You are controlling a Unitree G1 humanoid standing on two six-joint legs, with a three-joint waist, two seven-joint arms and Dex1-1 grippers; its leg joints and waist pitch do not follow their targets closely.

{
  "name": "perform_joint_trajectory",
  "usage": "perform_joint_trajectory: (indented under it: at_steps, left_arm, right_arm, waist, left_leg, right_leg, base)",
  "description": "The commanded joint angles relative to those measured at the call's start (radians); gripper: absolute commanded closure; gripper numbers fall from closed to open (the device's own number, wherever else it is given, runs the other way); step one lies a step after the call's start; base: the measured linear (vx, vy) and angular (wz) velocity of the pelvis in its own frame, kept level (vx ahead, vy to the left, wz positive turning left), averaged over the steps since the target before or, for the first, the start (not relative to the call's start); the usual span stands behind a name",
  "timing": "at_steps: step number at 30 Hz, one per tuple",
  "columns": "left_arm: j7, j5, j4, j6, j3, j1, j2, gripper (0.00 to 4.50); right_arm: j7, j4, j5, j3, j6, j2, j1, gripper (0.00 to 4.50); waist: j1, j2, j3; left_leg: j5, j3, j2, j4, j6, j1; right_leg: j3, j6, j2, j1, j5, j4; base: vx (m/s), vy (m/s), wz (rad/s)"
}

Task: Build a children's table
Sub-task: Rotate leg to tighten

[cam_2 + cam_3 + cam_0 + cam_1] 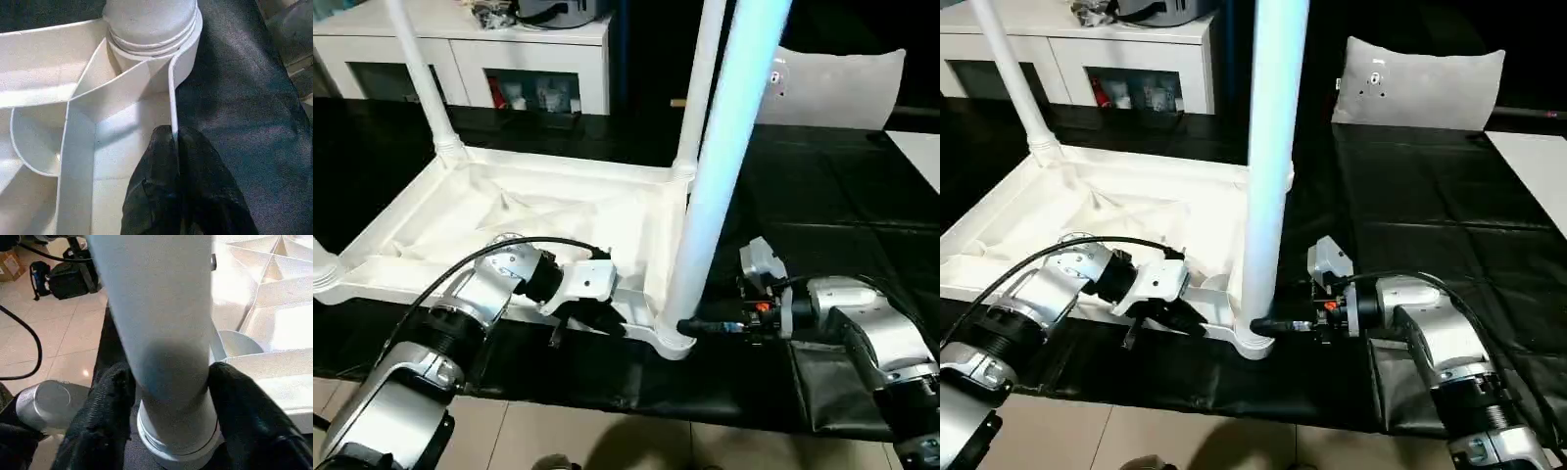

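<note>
— Where's the table sitting?

— Upside down on the black mat, legs up. The right gripper is clasping the near leg at its base, at five o'clock.

— And the left gripper?

— Pinching the rim shut. It's looking like light, stiff, slick plastic, so I'd be holding low, near the socket.

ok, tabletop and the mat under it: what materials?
Tabletop: looks like moulded white plastic with a matte finish, going by its thin ribs and rounded corner socket. Mat: black, probably vinyl or coated fabric, with a soft sheen and creases.
</note>
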Motion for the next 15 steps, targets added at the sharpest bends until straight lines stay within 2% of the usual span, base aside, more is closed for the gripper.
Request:
perform_joint_trajectory:
  at_steps: [1,3,4,7,8,9,11,13,14,15]
  left_arm:
    - [-0.009,-0.011,-0.007,-0.025,0.000,-0.038,-0.013,4.50]
    - [-0.010,-0.013,0.003,-0.025,0.003,-0.038,-0.015,4.50]
    - [-0.005,-0.015,0.004,-0.020,0.007,-0.037,-0.015,4.50]
    - [0.014,-0.022,0.011,0.007,0.021,-0.034,-0.021,4.50]
    - [0.039,-0.023,0.015,0.029,0.030,-0.035,-0.031,4.50]
    - [0.056,-0.024,0.018,0.043,0.037,-0.037,-0.037,4.50]
    - [0.106,-0.029,0.010,0.103,0.056,-0.039,-0.058,4.50]
    - [0.160,-0.028,-0.009,0.166,0.070,-0.040,-0.082,4.50]
    - [0.173,-0.028,-0.016,0.182,0.073,-0.039,-0.089,4.50]
    - [0.210,-0.023,-0.033,0.220,0.079,-0.037,-0.107,4.50]
  right_arm:
    - [0.022,-0.009,0.016,0.015,0.009,-0.009,0.001,2.28]
    - [0.024,-0.015,0.024,0.017,0.016,-0.007,0.006,2.50]
    - [0.019,-0.025,0.036,0.011,0.031,-0.001,0.011,2.53]
    - [0.000,-0.051,0.058,-0.001,0.069,0.014,0.025,2.59]
    - [-0.020,-0.064,0.065,-0.005,0.091,0.023,0.032,2.59]
    - [-0.035,-0.072,0.071,-0.008,0.106,0.030,0.037,2.59]
    - [-0.109,-0.083,0.074,-0.025,0.141,0.063,0.045,2.60]
    - [-0.223,-0.072,0.037,-0.038,0.136,0.109,0.044,2.60]
    - [-0.256,-0.066,0.023,-0.041,0.131,0.122,0.043,2.60]
    - [-0.330,-0.051,-0.010,-0.046,0.119,0.154,0.038,2.60]
  waist:
    - [-0.005,-0.017,-0.071]
    - [-0.004,-0.017,-0.071]
    - [-0.002,-0.013,-0.072]
    - [-0.001,-0.016,-0.072]
    - [0.001,-0.011,-0.071]
    - [0.000,-0.012,-0.069]
    - [-0.002,-0.013,-0.068]
    - [-0.014,-0.014,-0.063]
    - [-0.014,-0.014,-0.063]
    - [-0.029,-0.014,-0.060]
  left_leg:
    - [-0.316,-0.001,0.016,-0.078,0.041,0.014]
    - [-0.313,0.000,0.017,-0.078,0.043,0.014]
    - [-0.313,-0.001,0.017,-0.078,0.042,0.015]
    - [-0.306,0.001,0.016,-0.079,0.043,0.014]
    - [-0.312,0.000,0.016,-0.078,0.041,0.015]
    - [-0.318,0.000,0.016,-0.079,0.039,0.016]
    - [-0.331,-0.001,0.012,-0.079,0.030,0.016]
    - [-0.361,-0.004,0.005,-0.074,0.014,0.021]
    - [-0.361,-0.004,0.005,-0.074,0.014,0.021]
    - [-0.385,-0.007,-0.002,-0.067,0.004,0.022]
  right_leg:
    - [0.033,-0.098,-0.039,0.050,-0.546,-0.087]
    - [0.034,-0.101,-0.039,0.050,-0.541,-0.087]
    - [0.034,-0.103,-0.039,0.050,-0.537,-0.085]
    - [0.035,-0.106,-0.037,0.052,-0.525,-0.085]
    - [0.034,-0.106,-0.038,0.051,-0.531,-0.085]
    - [0.033,-0.103,-0.037,0.051,-0.543,-0.089]
    - [0.029,-0.089,-0.038,0.050,-0.579,-0.092]
    - [0.016,-0.055,-0.037,0.045,-0.653,-0.108]
    - [0.016,-0.055,-0.037,0.045,-0.653,-0.108]
    - [-0.001,-0.012,-0.035,0.042,-0.714,-0.124]
  base:
    - [0.000,0.000,0.00]
    - [0.000,0.000,0.00]
    - [0.000,0.000,0.00]
    - [0.000,0.000,0.00]
    - [0.000,0.000,0.00]
    - [0.000,0.000,0.00]
    - [0.000,0.000,0.00]
    - [0.000,0.000,0.00]
    - [0.000,0.000,0.00]
    - [0.000,0.000,0.00]
